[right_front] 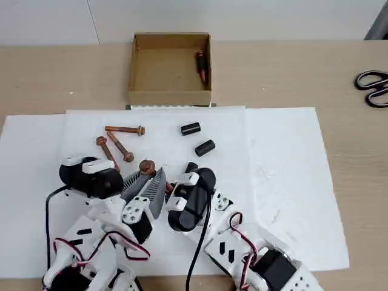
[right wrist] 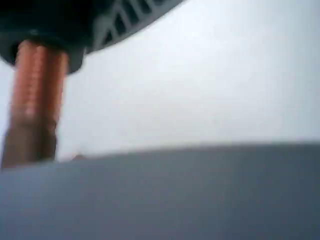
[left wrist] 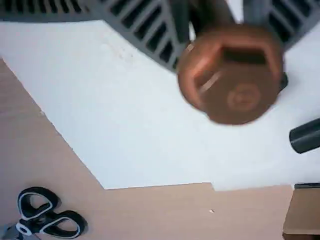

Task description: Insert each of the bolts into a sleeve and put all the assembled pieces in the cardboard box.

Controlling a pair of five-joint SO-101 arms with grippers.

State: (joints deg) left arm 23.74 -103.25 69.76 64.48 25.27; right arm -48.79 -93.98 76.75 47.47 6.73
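While the left end effector (right_front: 151, 180) is clamped on a copper-coloured hex-head metal bolt (right_front: 147, 167), the shallow brown cardboard box (right_front: 170, 97) sits at the far side of the light wooden tabletop (right_front: 60, 73), well apart from both arms. Seen from the left wrist, the grey ribbed fingers (left wrist: 145, 27) close on that bolt (left wrist: 232, 75) just behind its head, which faces the camera. The right end effector (right_front: 188, 174) lies just beside the left one, equally far from the box. Whether it is open or closed cannot be told. Its wrist camera shows a copper threaded shank (right wrist: 37, 100) running into the mouth of a dark cylindrical sleeve (right wrist: 50, 22).

Inside the box, against one side wall, lies one assembled piece (right_front: 202, 66) of a copper bolt seated in a black sleeve.

A white paper sheet (right_front: 279, 157) begins right at the box's near wall and spreads toward the arms. On it, between the box and the end effectors, lie two short black cylindrical sleeves — one (right_front: 190, 128) nearer the box, the other (right_front: 205, 147) just beyond it toward the arms. Three loose copper bolts lie off to one side of these. One long bolt (right_front: 124, 130) runs parallel to the box's near wall, and two more (right_front: 106, 150) (right_front: 121, 147) lie angled just past it.

The left wrist view also catches a black sleeve (left wrist: 306, 135) near a corner of the box (left wrist: 302, 215).

Black-handled scissors (right_front: 373, 88) (left wrist: 47, 220) rest on the bare tabletop, off the paper and well apart from the box.
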